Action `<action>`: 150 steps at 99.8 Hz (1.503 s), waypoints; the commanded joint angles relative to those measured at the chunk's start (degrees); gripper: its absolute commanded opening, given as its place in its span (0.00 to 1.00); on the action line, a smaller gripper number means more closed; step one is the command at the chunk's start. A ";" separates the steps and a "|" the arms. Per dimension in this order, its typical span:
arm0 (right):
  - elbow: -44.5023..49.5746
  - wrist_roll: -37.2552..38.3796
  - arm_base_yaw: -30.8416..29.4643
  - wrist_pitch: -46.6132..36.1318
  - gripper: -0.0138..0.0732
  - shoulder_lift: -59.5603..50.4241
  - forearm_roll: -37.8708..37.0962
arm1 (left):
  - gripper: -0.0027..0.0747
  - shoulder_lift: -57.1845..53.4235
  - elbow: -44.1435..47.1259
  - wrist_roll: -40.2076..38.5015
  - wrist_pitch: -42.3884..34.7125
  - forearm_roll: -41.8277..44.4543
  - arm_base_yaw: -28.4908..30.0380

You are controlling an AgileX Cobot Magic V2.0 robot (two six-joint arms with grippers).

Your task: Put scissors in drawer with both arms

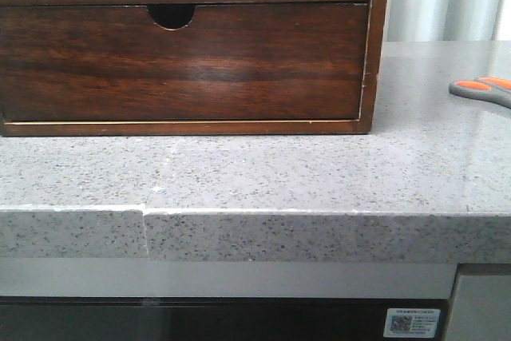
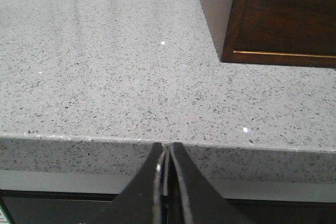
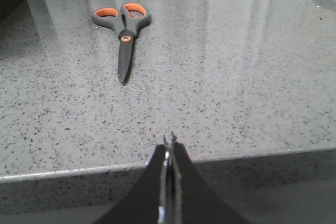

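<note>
Scissors [image 3: 123, 30] lie flat and closed on the speckled stone counter [image 3: 236, 103], out ahead of my right gripper [image 3: 169, 145], well apart from it, blade tip pointing back toward the fingers. I judge them light, rigid, and low-lying, likely to skid on the polished stone; best hold looks like across the grey handles near the pivot. Right gripper is closed, empty, hovering at the counter edge. Left gripper [image 2: 165, 153] likewise closed and empty. Drawer [image 1: 184, 65] sits fully shut in its casing [image 2: 278, 19], beyond the left gripper.
</note>
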 commanded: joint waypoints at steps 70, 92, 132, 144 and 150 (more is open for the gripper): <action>0.52 -0.17 -0.36 -1.96 0.09 -1.15 -0.15 | 0.01 -1.70 1.35 -0.45 -2.50 8.20 -0.27; 0.52 -0.17 -0.36 -4.15 0.09 -1.15 -1.14 | 0.01 -1.70 1.35 -0.45 -3.80 8.30 -0.27; 0.52 0.02 -0.36 -11.92 0.09 -1.15 0.20 | 0.01 -1.70 1.35 -0.45 -10.40 7.54 -0.27; 0.52 0.02 -0.36 -12.76 0.09 -1.15 0.20 | 0.01 -1.70 1.35 -0.45 -13.43 6.61 -0.27; 0.52 0.02 -0.36 -13.89 0.09 -1.15 0.20 | 0.01 -1.70 1.35 -0.45 -13.55 6.06 -0.27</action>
